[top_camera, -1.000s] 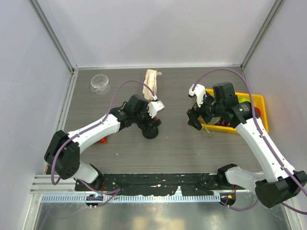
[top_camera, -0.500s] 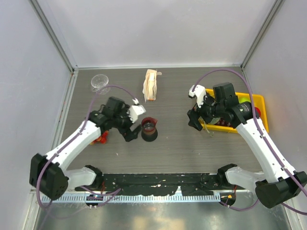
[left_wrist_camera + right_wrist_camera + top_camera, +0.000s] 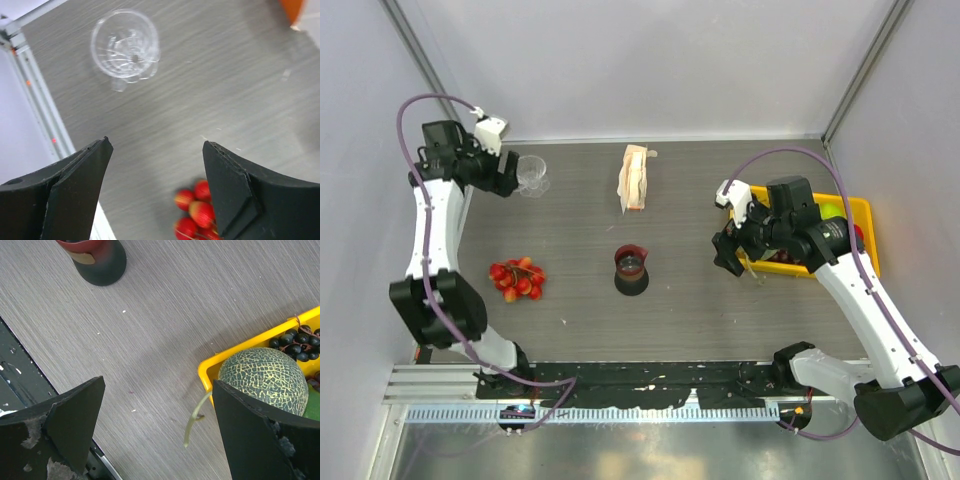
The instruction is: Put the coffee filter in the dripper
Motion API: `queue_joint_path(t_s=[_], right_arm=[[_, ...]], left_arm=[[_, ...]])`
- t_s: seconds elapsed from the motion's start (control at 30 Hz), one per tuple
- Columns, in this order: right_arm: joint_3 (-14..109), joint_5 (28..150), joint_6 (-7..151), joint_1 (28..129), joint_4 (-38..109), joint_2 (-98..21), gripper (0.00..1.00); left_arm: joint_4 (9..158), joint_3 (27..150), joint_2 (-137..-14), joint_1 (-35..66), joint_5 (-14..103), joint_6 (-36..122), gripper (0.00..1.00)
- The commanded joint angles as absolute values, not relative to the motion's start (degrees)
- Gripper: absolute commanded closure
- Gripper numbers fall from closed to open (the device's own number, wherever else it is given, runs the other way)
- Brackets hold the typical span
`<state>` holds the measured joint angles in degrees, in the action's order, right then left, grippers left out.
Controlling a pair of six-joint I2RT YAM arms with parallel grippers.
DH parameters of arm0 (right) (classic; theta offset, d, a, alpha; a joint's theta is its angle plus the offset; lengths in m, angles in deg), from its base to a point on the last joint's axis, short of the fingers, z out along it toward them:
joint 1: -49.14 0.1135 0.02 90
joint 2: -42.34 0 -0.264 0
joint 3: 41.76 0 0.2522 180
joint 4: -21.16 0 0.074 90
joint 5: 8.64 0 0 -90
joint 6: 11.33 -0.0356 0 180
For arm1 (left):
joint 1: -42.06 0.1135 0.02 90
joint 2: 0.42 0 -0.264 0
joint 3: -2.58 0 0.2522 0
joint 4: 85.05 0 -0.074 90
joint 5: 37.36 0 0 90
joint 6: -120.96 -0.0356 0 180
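Left gripper (image 3: pixel 156 145): jaws wide apart, empty, over bare table (image 3: pixel 225 90). The dripper (image 3: pixel 125 44) sits upright in the upper left of that wrist frame, with cherries (image 3: pixel 197 210) at bottom centre. Right gripper (image 3: pixel 157 382): jaws also spread, holding nothing, between the dark cup (image 3: pixel 97 260) at top left and the yellow tray (image 3: pixel 215 370) at right. We spot no loose filter, only a paper packet (image 3: pixel 634 178) at top centre of the overhead frame. We'd judge a filter thin, floppy and easily creased, so pinch one edge gently. The dripper looks light and may tip.
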<state>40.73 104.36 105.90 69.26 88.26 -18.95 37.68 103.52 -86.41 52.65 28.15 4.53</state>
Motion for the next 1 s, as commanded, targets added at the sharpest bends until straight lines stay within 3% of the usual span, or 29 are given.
queue_joint_path(t_s=[0.0, 0.63, 0.97], right_arm=[[40.4, 104.1, 106.0, 69.1, 88.1, -17.6, 0.04], [40.1, 103.2, 106.2, 68.9, 88.3, -20.3, 0.05], [40.0, 103.1, 106.0, 68.7, 88.2, -21.9, 0.05]], left_arm=[[35.3, 111.1, -97.2, 57.2, 26.2, -0.4, 0.18], [38.7, 128.0, -123.4, 57.6, 24.5, -7.7, 0.24], [35.7, 134.9, -130.2, 57.2, 25.0, -8.2, 0.29]])
